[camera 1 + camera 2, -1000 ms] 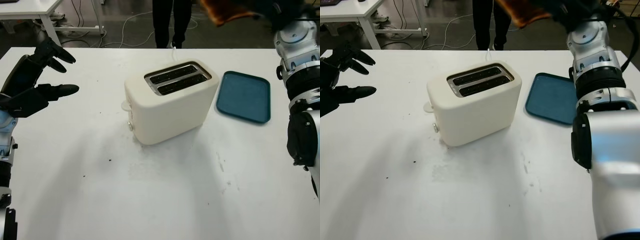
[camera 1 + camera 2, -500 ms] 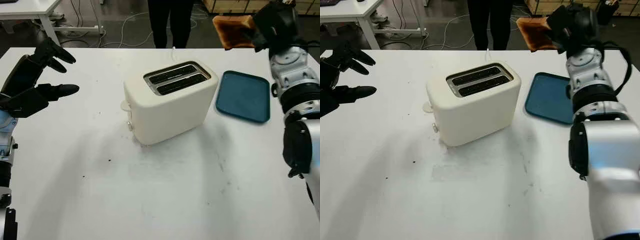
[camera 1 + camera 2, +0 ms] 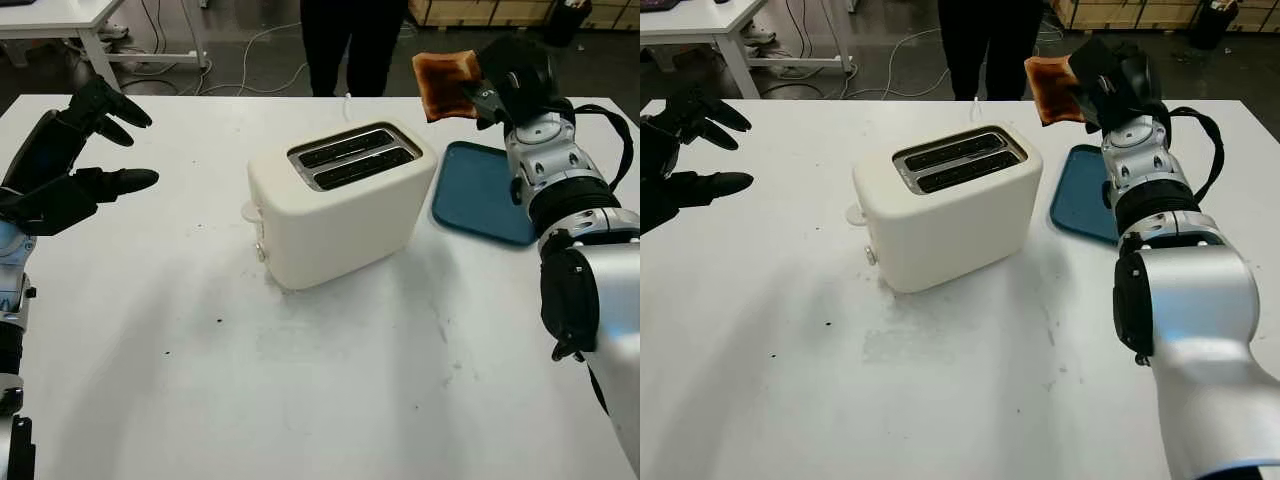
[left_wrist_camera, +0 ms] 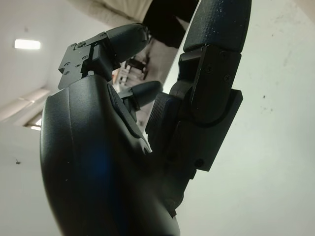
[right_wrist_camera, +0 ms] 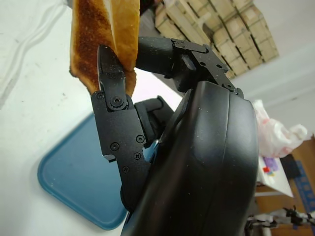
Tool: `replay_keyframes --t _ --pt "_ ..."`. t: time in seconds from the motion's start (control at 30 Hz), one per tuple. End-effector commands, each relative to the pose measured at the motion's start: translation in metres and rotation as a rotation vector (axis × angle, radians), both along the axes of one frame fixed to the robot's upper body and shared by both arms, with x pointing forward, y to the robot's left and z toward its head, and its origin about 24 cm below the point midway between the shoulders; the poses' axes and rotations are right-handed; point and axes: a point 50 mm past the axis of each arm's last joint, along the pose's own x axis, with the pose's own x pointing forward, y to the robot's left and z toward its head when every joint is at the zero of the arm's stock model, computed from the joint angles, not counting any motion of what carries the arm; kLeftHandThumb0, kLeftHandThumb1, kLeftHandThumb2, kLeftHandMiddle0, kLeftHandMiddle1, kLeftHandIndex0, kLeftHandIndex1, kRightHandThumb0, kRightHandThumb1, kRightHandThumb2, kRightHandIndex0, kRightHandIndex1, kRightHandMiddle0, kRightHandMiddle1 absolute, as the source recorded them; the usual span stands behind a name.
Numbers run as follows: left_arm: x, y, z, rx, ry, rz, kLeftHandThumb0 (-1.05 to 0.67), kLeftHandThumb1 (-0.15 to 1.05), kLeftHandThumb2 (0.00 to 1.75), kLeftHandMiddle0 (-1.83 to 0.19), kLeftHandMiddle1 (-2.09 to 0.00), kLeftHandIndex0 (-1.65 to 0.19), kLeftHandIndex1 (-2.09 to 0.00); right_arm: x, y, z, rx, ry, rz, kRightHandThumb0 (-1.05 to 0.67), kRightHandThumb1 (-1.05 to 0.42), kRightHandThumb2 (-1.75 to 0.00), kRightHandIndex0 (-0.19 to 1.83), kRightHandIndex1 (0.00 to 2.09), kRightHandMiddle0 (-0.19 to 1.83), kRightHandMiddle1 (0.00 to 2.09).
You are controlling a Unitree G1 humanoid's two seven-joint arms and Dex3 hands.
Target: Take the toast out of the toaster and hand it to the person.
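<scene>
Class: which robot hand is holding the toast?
The right robot hand, raised above the blue tray, grips the toast; the left robot hand is open.

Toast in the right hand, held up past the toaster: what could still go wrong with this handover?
1. The right hand pinches the toast near one edge, most of the slice sticking out; it may slip or break and fall on the blue tray.
2. The person stands beyond the table's far edge with no hand shown reaching, so release could come too early.
</scene>
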Motion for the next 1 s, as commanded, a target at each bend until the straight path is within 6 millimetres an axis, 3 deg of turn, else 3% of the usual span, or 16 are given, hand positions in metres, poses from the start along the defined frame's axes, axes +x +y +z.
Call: replay_keyframes --t 0.0,0.77,0.93,0.97 --pt "-0.0006 0.0004 -0.0028 -0.013 0.001 0.002 -1.05 0.92 0.22 0.00 -1.66 0.00 -1.53 -0.0005 0.0016 -0.0072 0.012 0.024 -0.009 -0.31 -0.92 -0.16 0.92 1.75 0.53 1.75" --pt "0.0000 -0.0005 -0.0015 -0.019 0.002 -0.004 -1.05 0.92 0.21 0.00 -1.67 0.00 -1.53 0.0005 0.0065 -0.0051 -0.004 0.004 0.026 -0.30 -0.92 -0.15 0.96 1.75 0.57 1.75" --pt "-0.0003 -0.0002 -0.0012 -0.015 0.000 -0.003 -1.05 0.92 0.21 0.00 -1.67 0.00 -1.54 0.0009 0.0083 -0.0052 0.013 0.007 0.010 -0.31 -0.92 -0.15 0.93 1.75 0.50 1.75" --pt "-0.0003 0.0000 -0.0013 -0.013 -0.001 -0.002 -1.05 0.92 0.21 0.00 -1.67 0.00 -1.54 0.0009 0.0085 -0.0051 0.033 -0.001 0.011 -0.30 -0.92 -0.14 0.91 1.75 0.32 1.73"
